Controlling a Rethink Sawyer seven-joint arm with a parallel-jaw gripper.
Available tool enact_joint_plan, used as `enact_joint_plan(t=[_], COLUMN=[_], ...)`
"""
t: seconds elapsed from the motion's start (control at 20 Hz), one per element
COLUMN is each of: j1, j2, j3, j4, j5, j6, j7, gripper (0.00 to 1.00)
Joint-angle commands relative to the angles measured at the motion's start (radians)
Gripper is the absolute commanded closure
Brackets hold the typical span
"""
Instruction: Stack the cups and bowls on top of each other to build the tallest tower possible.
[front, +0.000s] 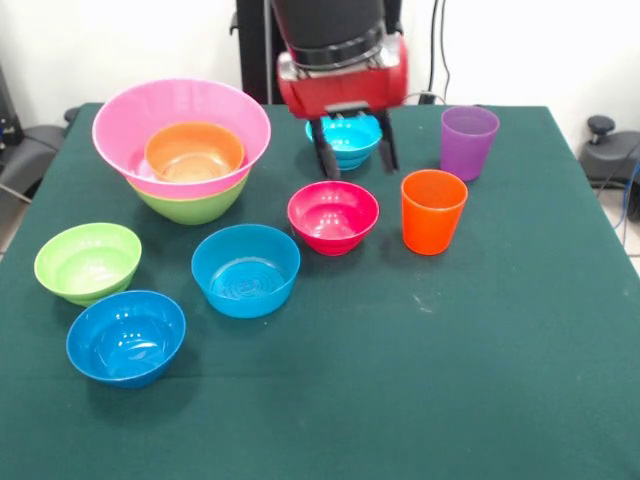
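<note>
Green table (480, 330): cyan bowl (346, 133) sits between claw (355, 155) fingers (spread).

No legible text, labels, brand marks, numbers or signs observed anywhere in the front view. Bowls, tumblers, tablecloth and the red arm housing all appear plain, with no printing that can be read.

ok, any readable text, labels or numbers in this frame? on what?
None readable.
Bowls, cups: plain plastic, no print showing.
Tool and red arm housing: no legible marking.
Green tablecloth: plain, no sign.
</note>
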Motion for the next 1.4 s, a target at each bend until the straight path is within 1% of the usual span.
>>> enact_joint_plan(t=[0.05,0.2,0.35,0.65,1.0,1.15,1.4], j1=[0.047,0.045,0.04,0.021,0.012,0.012,0.0], j2=[0.16,0.193,0.223,0.243,0.217,0.184,0.148], j3=[-0.071,-0.068,-0.061,-0.05,-0.051,-0.061,-0.071], j4=[-0.24,-0.266,-0.297,-0.293,-0.208,-0.132,-0.079], j5=[-0.149,-0.169,-0.189,-0.21,-0.216,-0.216,-0.223], j6=[0.038,0.015,0.014,0.008,-0.004,-0.039,-0.059], j7=[-0.085,-0.097,-0.114,-0.114,-0.066,-0.023,-0.012], gripper=[0.0,0.0,0.0,0.0,0.0,0.0,0.0])
